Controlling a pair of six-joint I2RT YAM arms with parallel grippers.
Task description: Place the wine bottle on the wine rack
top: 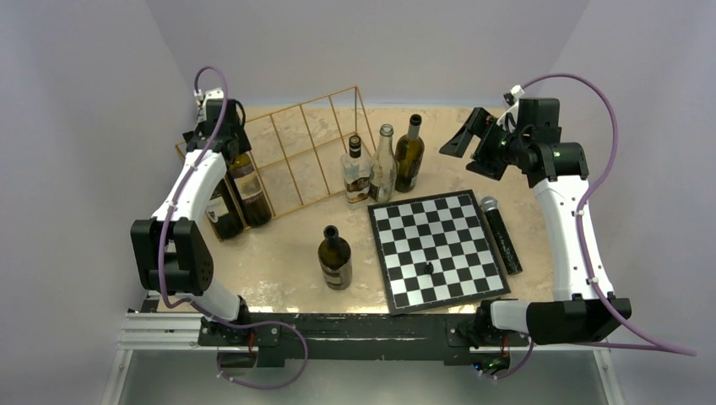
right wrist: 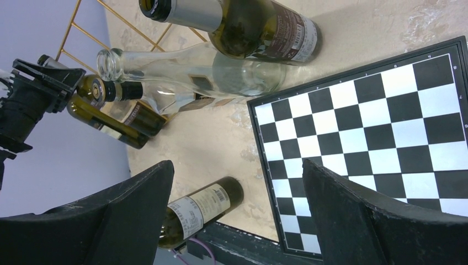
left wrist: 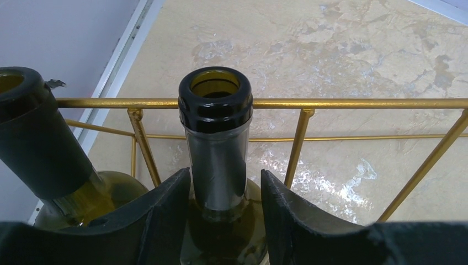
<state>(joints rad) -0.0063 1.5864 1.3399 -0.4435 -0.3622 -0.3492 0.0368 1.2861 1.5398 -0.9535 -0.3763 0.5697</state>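
Loosely, left gripper [left wrist: 225, 174] straddles the wine bottle [left wrist: 216, 143] neck, gap on one side, so released. Bottle leans in a wine rack [left wrist: 353, 103] slot beside second bottle [left wrist: 38, 143]. Best to retreat straight, clear of the wire. Right gripper [right wrist: 237, 165] spread, idle.

The left arm [top: 190, 190] reaches far forward, and the left gripper [left wrist: 225, 174] sits low, jaws a little apart. The right arm [top: 561, 219] stands tall, the right gripper [right wrist: 237, 165] up high, jaws wide apart
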